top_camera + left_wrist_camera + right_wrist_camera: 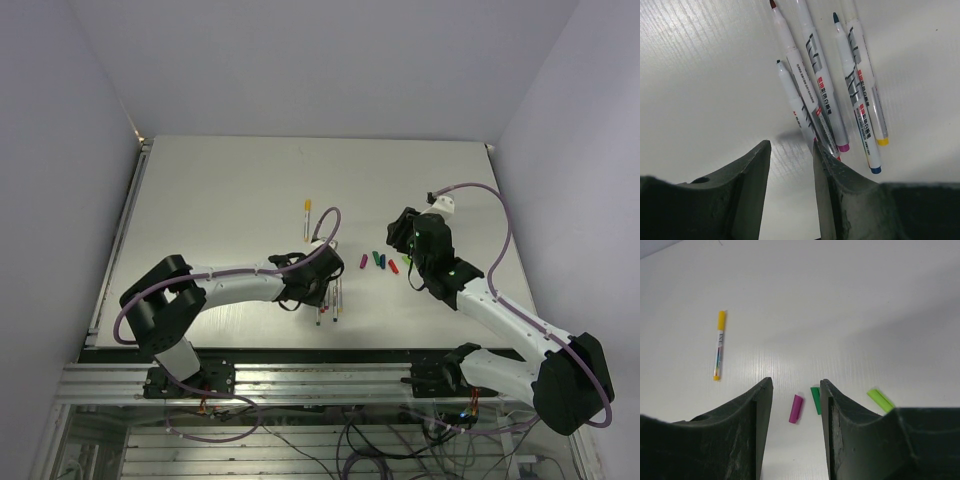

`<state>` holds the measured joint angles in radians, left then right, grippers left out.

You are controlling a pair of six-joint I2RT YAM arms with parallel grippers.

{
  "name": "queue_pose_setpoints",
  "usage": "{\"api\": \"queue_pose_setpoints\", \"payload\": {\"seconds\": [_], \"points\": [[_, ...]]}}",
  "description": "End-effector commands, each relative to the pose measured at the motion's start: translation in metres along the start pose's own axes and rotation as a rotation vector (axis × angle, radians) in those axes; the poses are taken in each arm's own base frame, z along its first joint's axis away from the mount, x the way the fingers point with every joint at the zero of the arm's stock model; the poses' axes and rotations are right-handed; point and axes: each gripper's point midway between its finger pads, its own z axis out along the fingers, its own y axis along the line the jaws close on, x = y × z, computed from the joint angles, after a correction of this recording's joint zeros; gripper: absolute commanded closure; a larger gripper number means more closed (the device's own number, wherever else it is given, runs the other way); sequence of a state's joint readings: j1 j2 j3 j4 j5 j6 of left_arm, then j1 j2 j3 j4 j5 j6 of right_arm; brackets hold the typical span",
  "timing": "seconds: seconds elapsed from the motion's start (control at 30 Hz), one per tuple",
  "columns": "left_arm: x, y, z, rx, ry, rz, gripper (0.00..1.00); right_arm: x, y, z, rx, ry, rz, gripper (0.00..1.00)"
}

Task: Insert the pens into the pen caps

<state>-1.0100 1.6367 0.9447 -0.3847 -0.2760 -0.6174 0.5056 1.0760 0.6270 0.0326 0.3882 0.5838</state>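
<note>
Several uncapped whitish pens (815,85) lie side by side on the white table, and they also show in the top view (330,308). My left gripper (790,152) is open and empty just over their near ends; its right finger (827,170) overlaps the nearest pen. In the top view it (320,290) sits at that cluster. My right gripper (795,385) is open and empty above the caps. A purple cap (796,408) lies between its fingers, a dark green cap (815,399) at its right finger, and a light green cap (880,400) further right. The caps form a row (383,262).
A pen with a yellow cap on it (718,344) lies alone further back, also in the top view (308,214). The table's near edge (300,348) runs just behind the arm bases. A purple cable loops over each arm.
</note>
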Motion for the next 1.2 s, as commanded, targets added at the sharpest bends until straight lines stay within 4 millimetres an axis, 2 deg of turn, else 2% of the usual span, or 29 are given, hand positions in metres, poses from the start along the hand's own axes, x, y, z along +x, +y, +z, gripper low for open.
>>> {"api": "queue_pose_setpoints", "payload": {"seconds": [0.0,0.53,0.77,1.17], "points": [[0.005,-0.005,0.005,0.016,0.014,-0.005,0.51,0.001,-0.001,-0.001,-0.002,-0.002,0.005,0.58],[0.012,-0.006,0.009,0.025,0.038,-0.001,0.51,0.000,0.000,-0.003,-0.009,-0.004,0.011,0.59],[0.008,-0.008,0.007,0.030,0.027,0.002,0.51,0.002,0.000,-0.003,-0.011,-0.001,0.013,0.59],[0.022,0.001,0.010,-0.022,0.102,0.020,0.53,0.003,-0.002,-0.003,-0.009,0.002,0.012,0.59]]}}
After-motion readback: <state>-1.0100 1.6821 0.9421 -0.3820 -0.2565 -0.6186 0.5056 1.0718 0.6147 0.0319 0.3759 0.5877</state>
